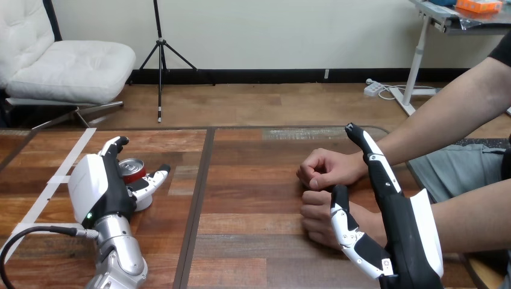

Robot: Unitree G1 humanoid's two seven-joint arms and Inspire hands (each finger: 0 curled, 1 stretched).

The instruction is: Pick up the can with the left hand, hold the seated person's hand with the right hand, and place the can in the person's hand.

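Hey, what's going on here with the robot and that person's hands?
The robot's left hand is open round a can on the wooden table. Its right hand, fingers straight, rests beside a seated person's two fists, the farther fist and the nearer fist, without gripping either. The can has not reached the person yet.

Red can (131, 170), upright, not yet clasped, at left
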